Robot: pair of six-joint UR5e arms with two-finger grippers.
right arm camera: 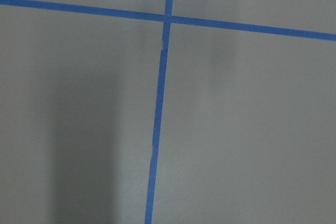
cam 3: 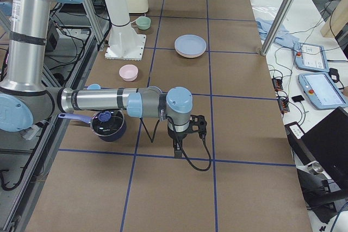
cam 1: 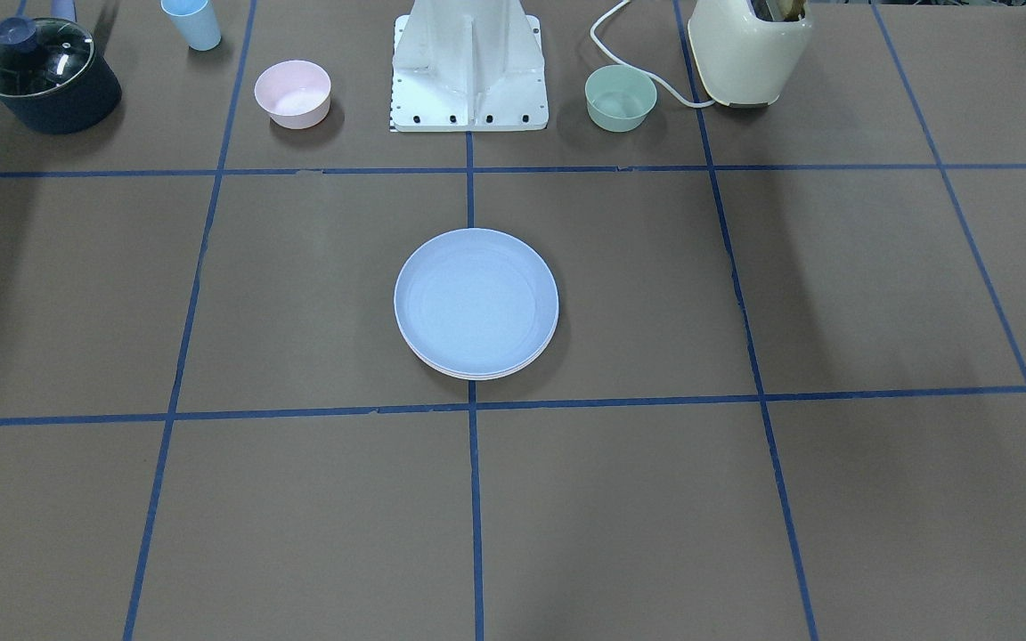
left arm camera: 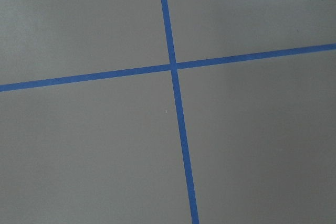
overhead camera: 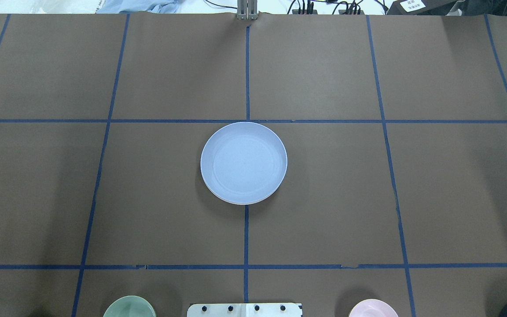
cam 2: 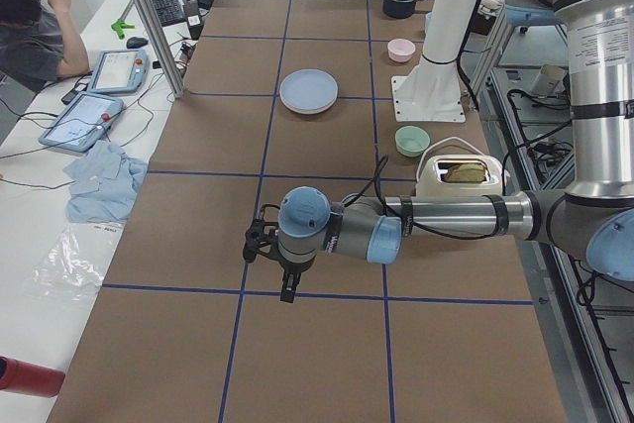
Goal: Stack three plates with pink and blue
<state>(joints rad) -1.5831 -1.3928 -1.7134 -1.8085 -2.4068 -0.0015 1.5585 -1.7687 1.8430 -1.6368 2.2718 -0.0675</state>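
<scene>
At the centre of the desk (cam 1: 745, 499), a brown paper-covered surface crossed by blue tape lines, lies the stack of round shallow matte plates (overhead camera: 244, 162). The pale blue plate (cam 1: 476, 301) sits on top, face up, astride the tape line that runs from the robot's edge to the operators' edge. Under it, on the operators' side, the thin rim of a pale pink plate (cam 1: 477, 376) peeks out. How many plates lie beneath cannot be counted.

Along the robot's edge, well apart from the stack, the white metal robot pedestal (cam 1: 468, 67) stands in the middle. A small deep pink bowl (cam 1: 292, 93) is near it on the robot's right and a small deep green bowl (cam 1: 621, 98) on its left. A cream toaster (cam 1: 749, 49) with a white cord stands beyond the green bowl. A dark blue pot with a glass lid (cam 1: 45, 76) and a pale blue plastic cup (cam 1: 192, 22) stand toward the right end.

The left gripper (cam 2: 287, 290) hangs over the desk near its left end, far from the stack, fingers pointing down at a tape line. The right gripper (cam 3: 177, 152) hangs the same way near the right end, not far from the pot. Whether either pair of fingers is spread or pressed together, I cannot tell. Both wrist views show only brown paper and a tape crossing.
</scene>
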